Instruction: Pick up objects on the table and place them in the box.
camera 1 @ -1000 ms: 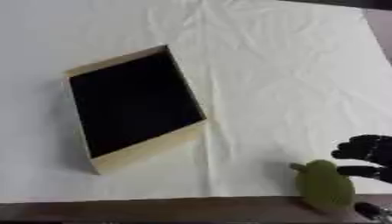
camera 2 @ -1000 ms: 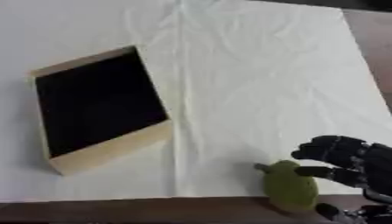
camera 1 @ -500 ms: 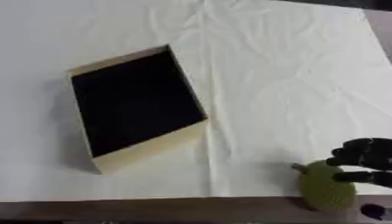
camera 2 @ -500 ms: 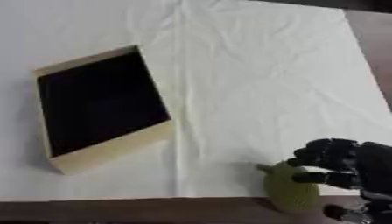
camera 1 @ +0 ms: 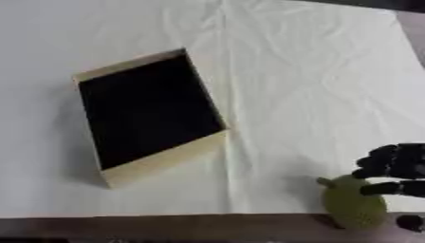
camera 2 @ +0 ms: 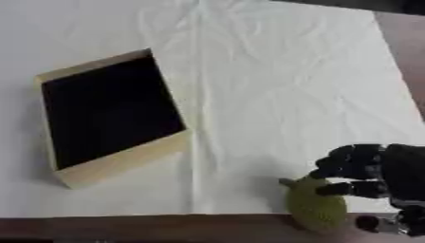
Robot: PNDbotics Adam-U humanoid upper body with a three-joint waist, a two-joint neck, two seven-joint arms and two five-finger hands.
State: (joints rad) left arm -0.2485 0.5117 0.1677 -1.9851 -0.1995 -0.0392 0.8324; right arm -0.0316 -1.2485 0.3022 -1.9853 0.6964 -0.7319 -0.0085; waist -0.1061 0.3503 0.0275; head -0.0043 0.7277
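Object: a green, pear-shaped object with a short stem is seen at the near edge of the table, on the right side, where the white cloth ends.
Long axis: the stem end is pointed up and to the left, the fat end toward the near edge; the body is set roughly along that slant.
Right hand: the right hand is placed just right of and above the object, its fingers held open over the upper right of the green body. Contact appears to be made, but the object is not yet enclosed.
Left hand: it is not shown in either view.
Box: the tan box with a dark interior is lying open and tilted on the left half of the cloth, well apart from the object. Nothing is seen inside it.
Key relation: the object lies to the left of and below the right hand, and the box lies further left and farther from the near edge. The right hand is judged the nearer one for the pick.
Step judged: the grasp is not yet being closed; lifting is not yet done.
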